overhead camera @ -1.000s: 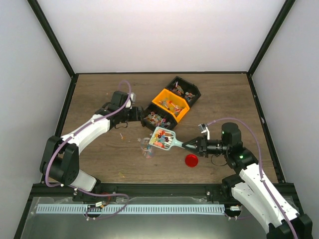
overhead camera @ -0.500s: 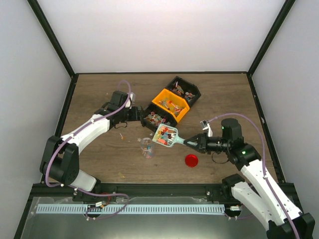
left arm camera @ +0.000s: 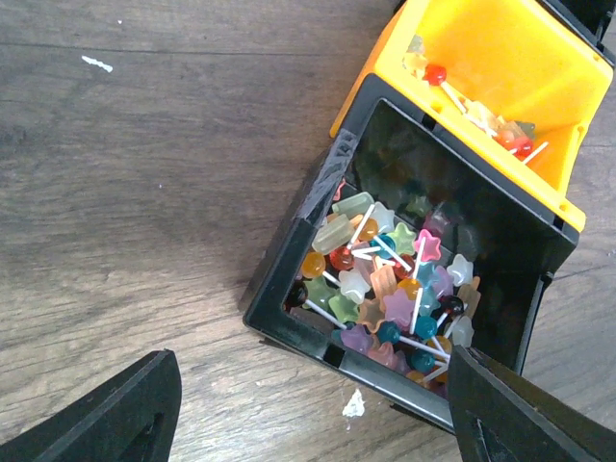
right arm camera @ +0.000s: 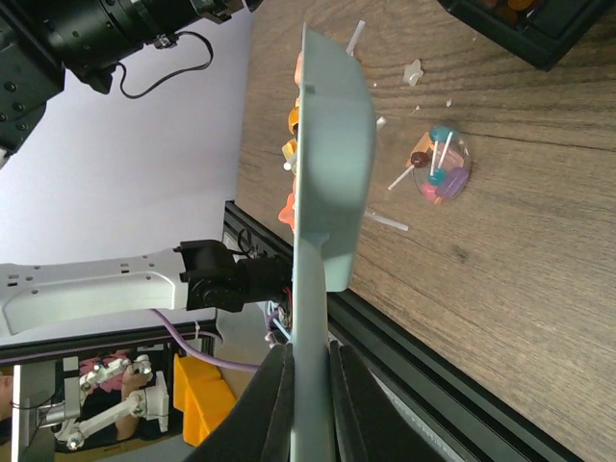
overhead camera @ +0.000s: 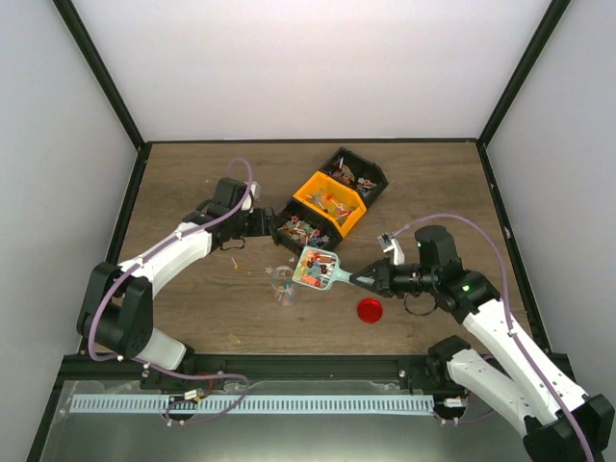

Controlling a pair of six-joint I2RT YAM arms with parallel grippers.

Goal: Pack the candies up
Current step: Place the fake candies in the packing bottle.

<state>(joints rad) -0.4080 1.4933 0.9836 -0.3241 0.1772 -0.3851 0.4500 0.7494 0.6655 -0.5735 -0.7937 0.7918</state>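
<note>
My scoop (overhead camera: 316,268) swung back beside the cup (overhead camera: 283,286). My right end effector (overhead camera: 370,280) pinches its stiff handle; my left end effector (overhead camera: 261,220) is wide. The candies (overhead camera: 310,266) are light and rolly.

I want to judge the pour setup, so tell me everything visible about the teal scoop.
The teal scoop is pale, smooth plastic: a squarish bowl on a thin handle. The right claw, shut on the handle, holds it off the table, open face showing from above. Its bowl carries mixed-colour candies and hangs just right of a small clear cup in the top view.
</note>
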